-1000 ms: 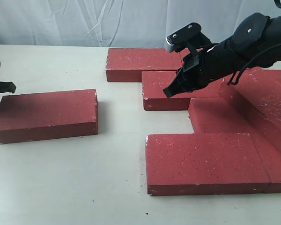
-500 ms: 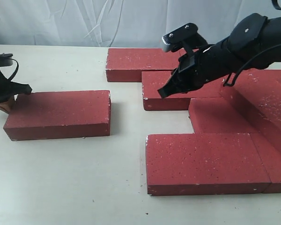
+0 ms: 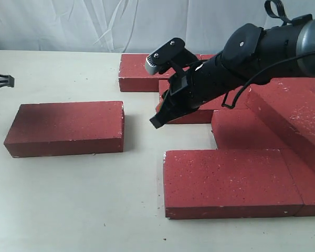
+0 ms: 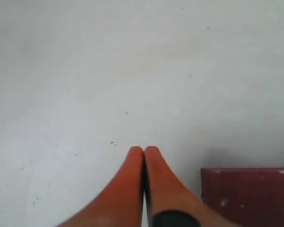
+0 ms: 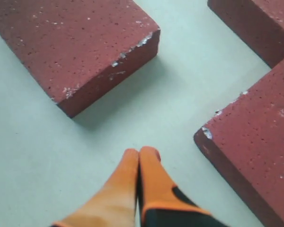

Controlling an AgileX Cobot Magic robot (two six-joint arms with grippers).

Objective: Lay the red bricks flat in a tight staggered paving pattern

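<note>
Evidently the laying is partway through: one dark red, white-speckled rectangular paving brick (image 3: 65,127) lies flat and alone on the pale bench (image 3: 94,210). It is well apart from the stepped group of matching red bricks (image 3: 231,181) already set edge to edge on the right of the exterior view. That group's left edge runs in staggered steps, and the row behind the front brick leaves an open notch facing the lone brick. I judge the step in hand to be bringing this brick across into that notch. The next move calls for a level push or drag along the bench, keeping the brick square to the rows so that its end and long side close up tight without nudging the bricks already placed. The right gripper (image 3: 158,122) hangs low over bare bench between the lone brick and the group, its orange fingertips (image 5: 130,163) pressed together, holding nothing and touching no brick. The left gripper (image 3: 0,83) sits beyond the lone brick's far end, near its corner, with fingertips (image 4: 132,161) likewise closed and empty, seemingly clear of the brick.
</note>
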